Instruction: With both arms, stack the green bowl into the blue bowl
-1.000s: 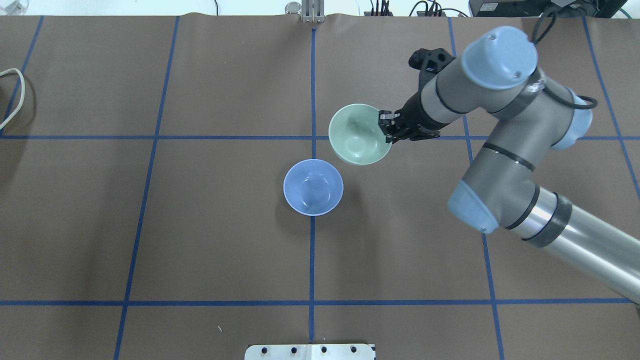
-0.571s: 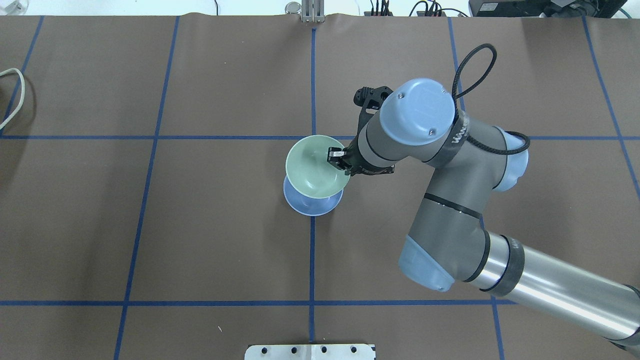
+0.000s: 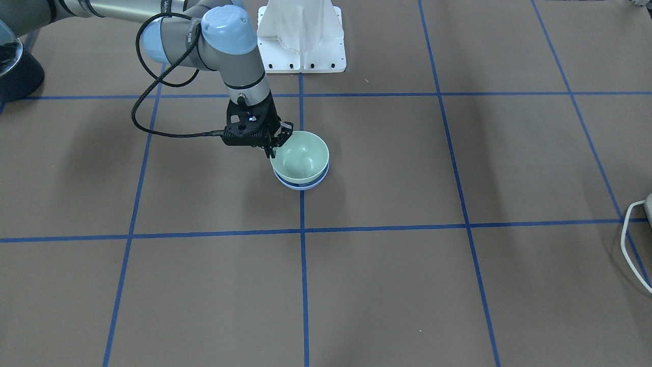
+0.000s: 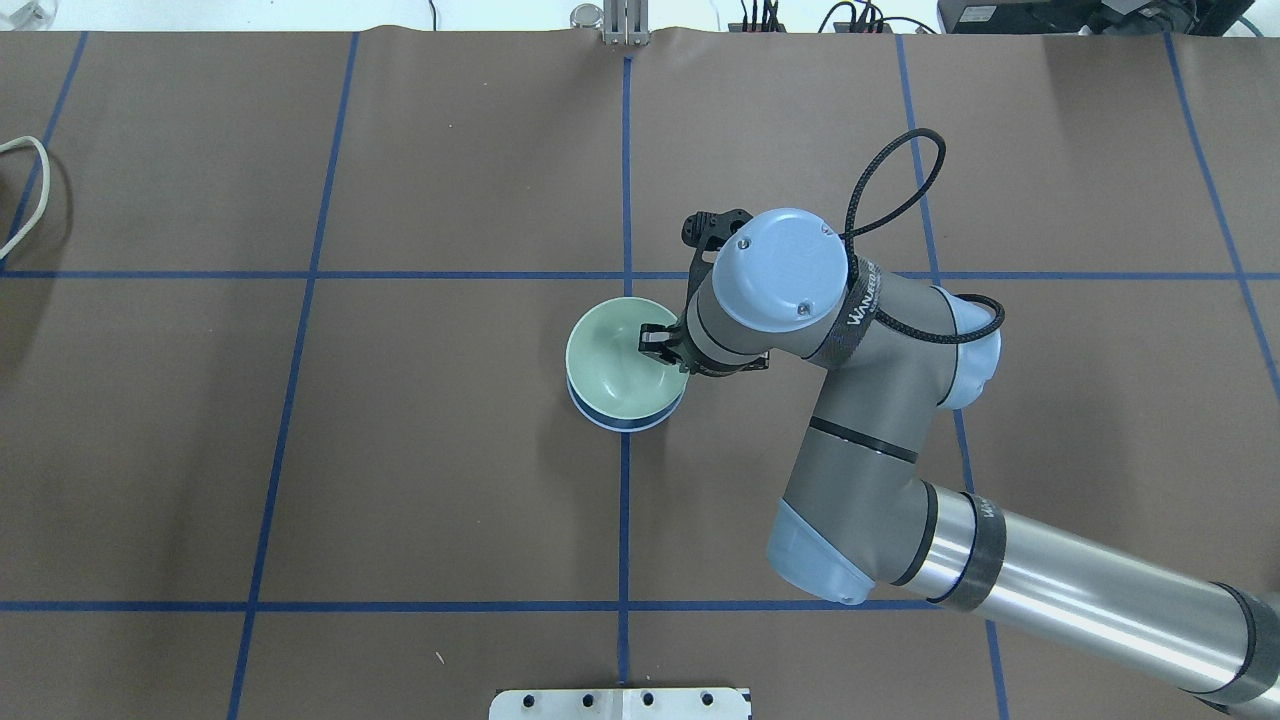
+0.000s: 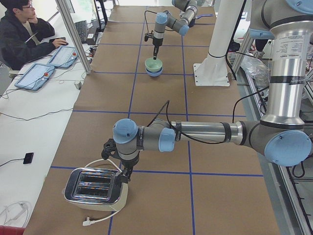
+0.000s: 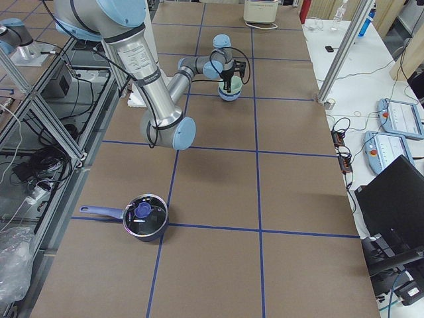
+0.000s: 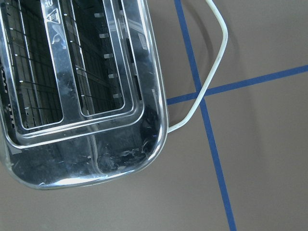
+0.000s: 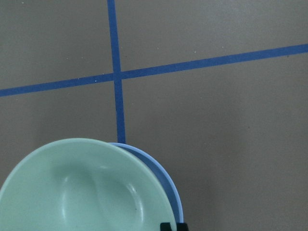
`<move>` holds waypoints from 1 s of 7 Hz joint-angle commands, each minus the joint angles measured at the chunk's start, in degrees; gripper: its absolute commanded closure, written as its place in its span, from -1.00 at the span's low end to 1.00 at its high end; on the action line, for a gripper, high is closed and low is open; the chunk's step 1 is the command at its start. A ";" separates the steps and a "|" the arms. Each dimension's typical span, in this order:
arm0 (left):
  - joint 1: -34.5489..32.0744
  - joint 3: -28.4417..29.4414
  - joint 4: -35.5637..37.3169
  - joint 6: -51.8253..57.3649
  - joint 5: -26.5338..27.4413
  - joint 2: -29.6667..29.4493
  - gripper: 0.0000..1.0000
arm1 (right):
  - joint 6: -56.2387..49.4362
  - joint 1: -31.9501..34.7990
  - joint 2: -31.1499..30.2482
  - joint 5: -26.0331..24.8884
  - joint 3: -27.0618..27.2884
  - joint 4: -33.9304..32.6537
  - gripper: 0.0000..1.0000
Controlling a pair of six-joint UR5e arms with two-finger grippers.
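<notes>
Right gripper [image 4: 656,343] pinches the rim of the green bowl [image 4: 612,362], nested in the blue bowl [image 4: 628,421]; rising before release could tip both; left gripper [image 5: 124,174], empty, cannot tell if open or closed

**Green bowl nested in blue**

The green bowl [image 8: 82,190] fills the lower left, set in the blue bowl [image 8: 169,185], whose rim shows along its right. Above, blue tape lines [image 8: 115,74] cross on the brown table [image 8: 231,139].
</notes>
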 commanded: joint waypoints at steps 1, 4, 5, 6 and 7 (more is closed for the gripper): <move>0.00 0.03 -0.06 0.00 0.01 0.00 -0.99 | -0.14 -0.22 0.06 0.20 -0.83 0.25 1.00; 0.00 0.03 -0.06 0.00 0.01 0.00 -0.99 | -0.23 -0.57 0.06 0.20 -1.88 1.82 1.00; 0.00 0.03 -0.06 0.00 0.01 0.00 -0.99 | -0.14 -0.57 0.06 0.29 -3.02 3.66 1.00; 0.00 0.03 -0.06 0.00 0.01 0.00 -0.99 | -0.14 -0.57 0.06 0.29 -3.21 4.12 1.00; 0.00 0.12 -0.06 0.00 0.01 0.00 -0.99 | -0.14 -0.66 -0.03 0.29 -3.21 4.12 1.00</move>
